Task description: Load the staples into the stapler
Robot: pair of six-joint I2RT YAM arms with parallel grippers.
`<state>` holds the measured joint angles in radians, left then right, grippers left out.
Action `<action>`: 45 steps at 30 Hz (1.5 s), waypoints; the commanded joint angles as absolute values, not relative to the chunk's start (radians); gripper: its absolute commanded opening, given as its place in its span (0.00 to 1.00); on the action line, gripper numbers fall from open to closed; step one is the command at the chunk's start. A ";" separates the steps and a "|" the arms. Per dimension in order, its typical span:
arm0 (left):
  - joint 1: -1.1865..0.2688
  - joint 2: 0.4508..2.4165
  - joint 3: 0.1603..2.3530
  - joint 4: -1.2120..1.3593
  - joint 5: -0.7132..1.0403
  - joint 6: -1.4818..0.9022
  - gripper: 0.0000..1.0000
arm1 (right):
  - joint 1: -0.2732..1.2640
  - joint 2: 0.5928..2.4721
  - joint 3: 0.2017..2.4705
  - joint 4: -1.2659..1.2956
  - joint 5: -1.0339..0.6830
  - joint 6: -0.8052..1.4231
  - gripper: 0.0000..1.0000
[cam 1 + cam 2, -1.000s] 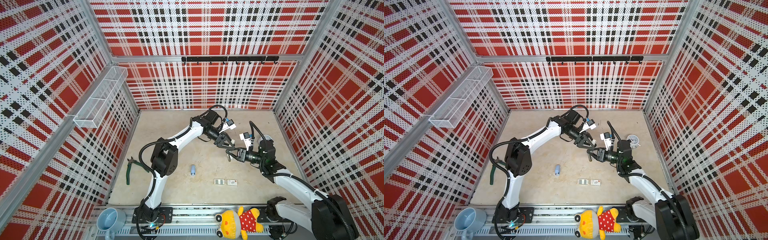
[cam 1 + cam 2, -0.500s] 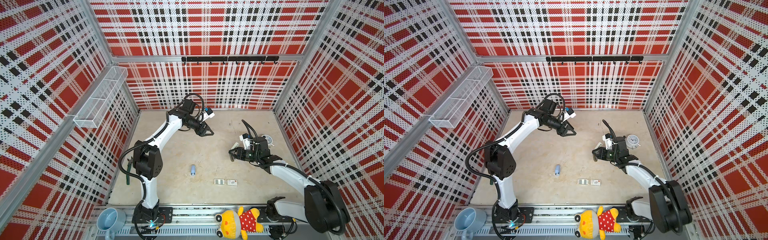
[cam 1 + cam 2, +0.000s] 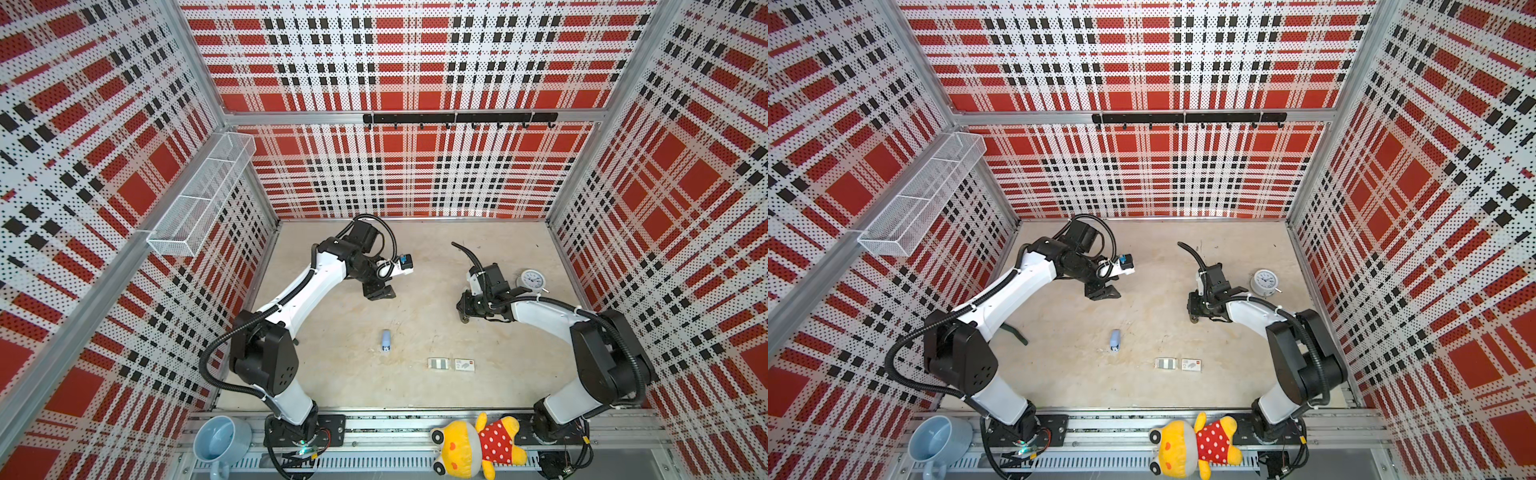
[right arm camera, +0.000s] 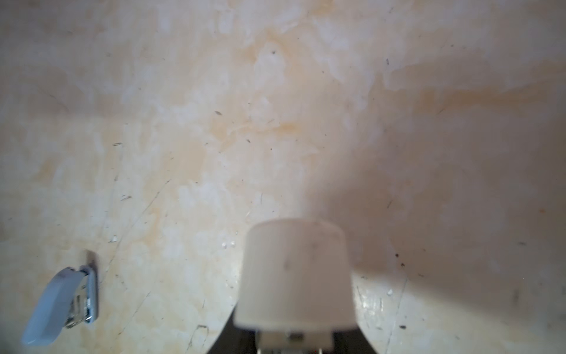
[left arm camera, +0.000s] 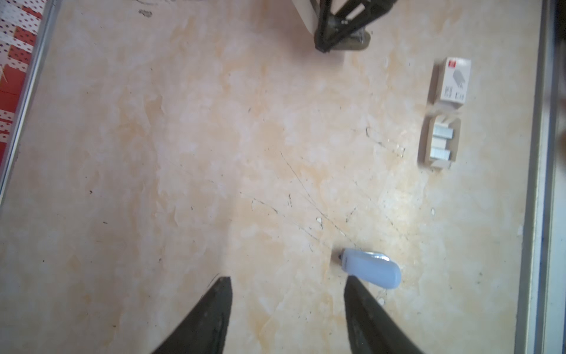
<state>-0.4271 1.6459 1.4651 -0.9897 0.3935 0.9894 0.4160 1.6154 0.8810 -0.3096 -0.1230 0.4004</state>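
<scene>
Left gripper (image 3: 379,293): jaws spread, empty, at 12 o'clock from the light-blue stapler (image 3: 386,340).
Right gripper (image 3: 467,309): pinching a grey-beige stapler (image 4: 295,272), at 2 o'clock.
Light-blue stapler: lies alone on the table (image 3: 332,374).
Staples (image 5: 441,144): in the card tray (image 5: 456,138), at 4 o'clock from the light-blue stapler, with the white sleeve (image 5: 453,79) just beside.

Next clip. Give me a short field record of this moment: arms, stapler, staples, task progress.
left gripper: open, empty, above the table
right gripper: shut on a beige object
stapler: light blue, lying on the table, not gripped
staples: in their white card tray, beside the printed sleeve
progress: staples not yet loaded
</scene>
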 commanded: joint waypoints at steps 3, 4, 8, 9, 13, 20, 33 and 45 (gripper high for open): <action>-0.435 1.595 1.441 -1.001 0.336 1.087 0.62 | 0.472 1.686 0.943 -0.362 0.044 0.380 0.18; -0.437 1.593 1.437 -0.993 0.334 1.081 0.62 | 0.476 1.694 0.945 -0.362 0.057 0.388 0.19; -0.440 1.585 1.424 -0.985 0.345 1.064 0.62 | 0.492 1.717 0.940 -0.343 0.085 0.407 0.22; -0.444 1.585 1.418 -0.985 0.345 1.066 0.62 | 0.497 1.721 0.941 -0.344 0.094 0.408 0.22; -0.465 1.582 1.386 -0.989 0.327 1.113 0.62 | 0.514 1.730 0.941 -0.350 0.117 0.413 0.26; -0.479 1.575 1.358 -1.009 0.318 1.269 0.63 | 0.525 1.702 0.910 -0.328 0.114 0.423 0.36; -0.457 1.577 1.346 -1.131 0.427 1.577 0.77 | 0.525 1.567 0.873 -0.368 0.056 0.385 0.43; -0.507 1.642 1.334 -1.176 0.276 1.813 0.73 | 0.527 1.497 0.867 -0.462 -0.014 0.351 0.44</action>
